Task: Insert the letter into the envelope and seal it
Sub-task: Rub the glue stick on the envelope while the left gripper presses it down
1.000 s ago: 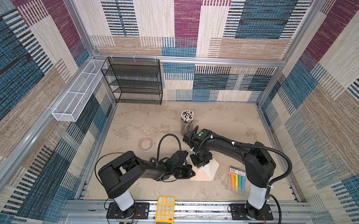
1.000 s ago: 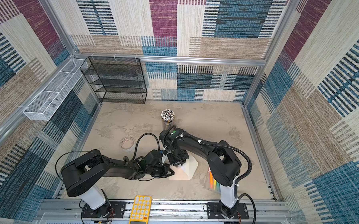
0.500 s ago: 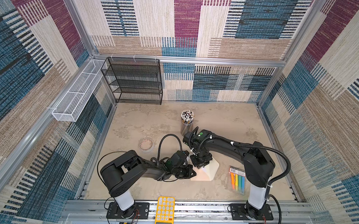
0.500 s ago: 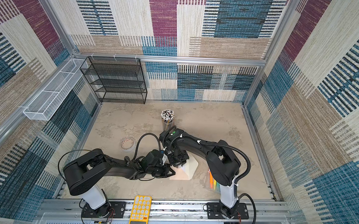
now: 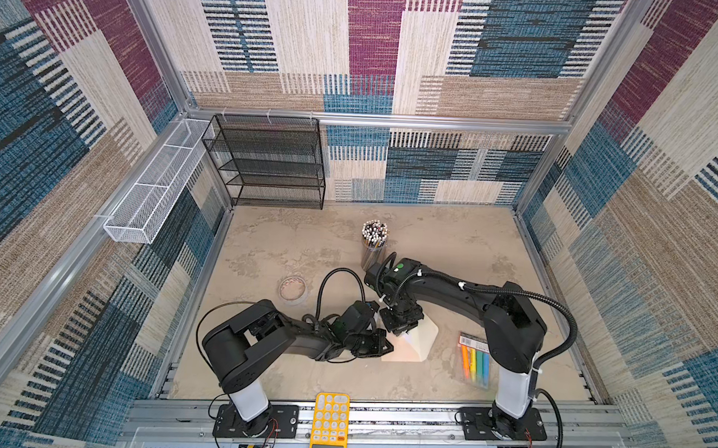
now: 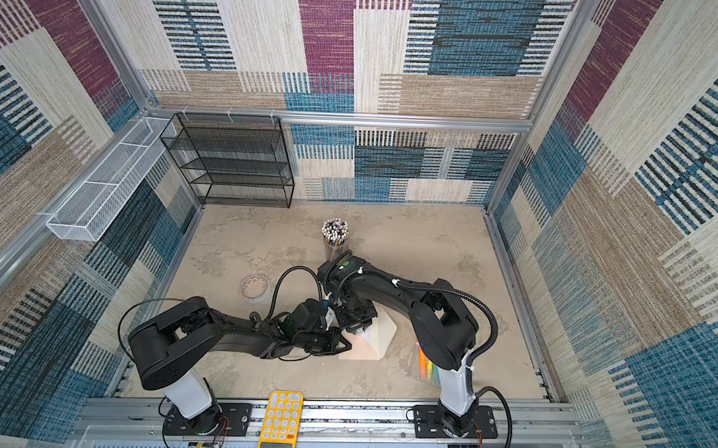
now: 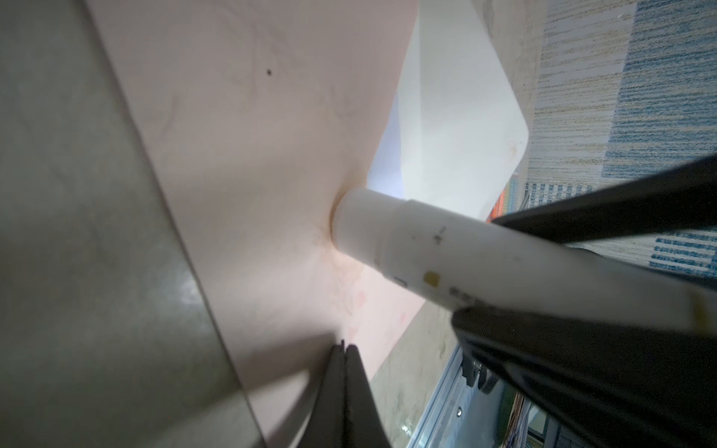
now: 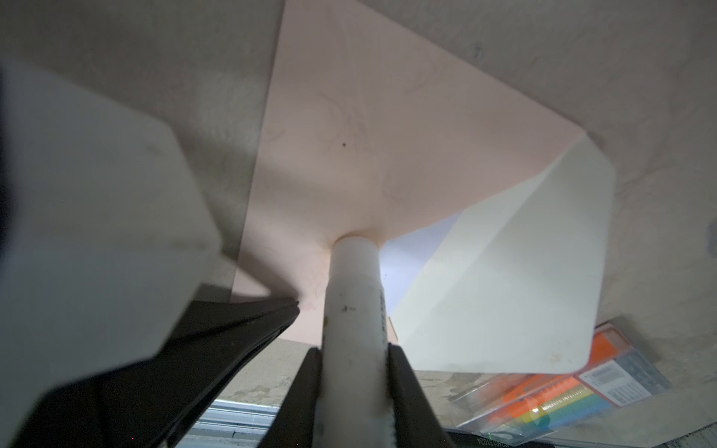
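Observation:
The peach-tan envelope (image 5: 399,351) (image 7: 252,135) lies flat near the front middle of the table, its cream flap (image 5: 423,336) (image 8: 504,271) open and tilted up. A sliver of the white letter (image 8: 411,252) shows in the envelope's mouth. My right gripper (image 8: 353,349) (image 5: 401,324) is shut on a white glue stick (image 8: 353,294) (image 7: 446,252), whose tip presses on the envelope at the edge of the mouth. My left gripper (image 7: 343,349) (image 5: 386,347) is shut, with its tips resting on the envelope's near-left edge, beside the stick.
A clear pack of coloured highlighters (image 5: 474,361) lies just right of the envelope. A yellow calculator (image 5: 330,423) sits on the front rail. A tape roll (image 5: 293,288) and a pencil cup (image 5: 374,240) stand behind the arms. A black mesh shelf (image 5: 268,163) is at the back left.

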